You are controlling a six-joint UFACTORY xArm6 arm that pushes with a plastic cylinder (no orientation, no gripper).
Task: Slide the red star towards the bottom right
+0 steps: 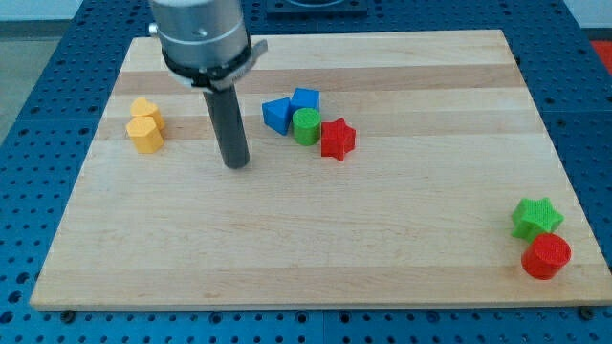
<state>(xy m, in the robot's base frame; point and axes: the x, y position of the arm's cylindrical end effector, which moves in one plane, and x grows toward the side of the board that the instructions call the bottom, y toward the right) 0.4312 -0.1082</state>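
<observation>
Red star (337, 139) seen just above the board's middle, at the right end of a tight cluster, with my tip (235, 164) set down well to its left.

The red star is found touching a green cylinder (306, 126) on its left, behind which two blue blocks are pressed: a blue triangular block (277, 115) and a blue cube-like block (306, 98). All are carried on a pale wooden board (316, 239) with a visible straight grain, laid on a blue perforated table (29, 115). Two yellow blocks (145, 125), rounded and stacked close, are seen near the view's left edge. A green star (535, 218) and a red cylinder (546, 256) are touching at the bottom right corner. The dark rod is held almost upright beneath a grey metal collar (199, 38); nothing is gripped or touched by my tip, which is placed between the yellow blocks and the cluster.
</observation>
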